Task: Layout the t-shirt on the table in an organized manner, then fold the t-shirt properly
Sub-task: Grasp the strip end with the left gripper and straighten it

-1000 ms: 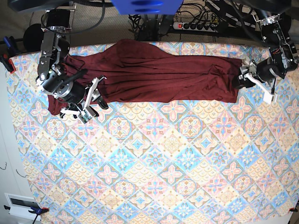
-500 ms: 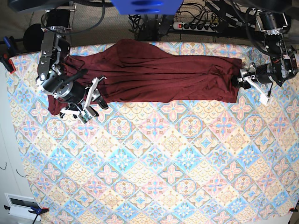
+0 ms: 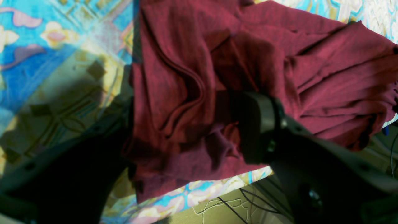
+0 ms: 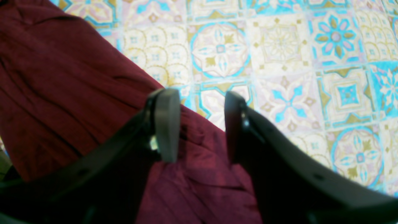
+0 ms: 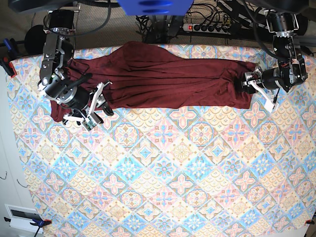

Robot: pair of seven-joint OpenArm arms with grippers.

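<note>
T-shirt [image 5: 163, 76] is lying bunched along the table [image 5: 163, 177] far edge; we are straddling its ends, left gripper [image 5: 256, 88] and right gripper [image 5: 94, 106] both spread, grasping nothing. Closing now, we are risking pinching several layers.

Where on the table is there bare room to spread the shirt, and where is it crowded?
The table is bare cloth across everything nearer than the t-shirt. The crowding is along the far edge: the t-shirt lies in a bunched strip there, with the right gripper at one end and the left gripper at the other.
</note>
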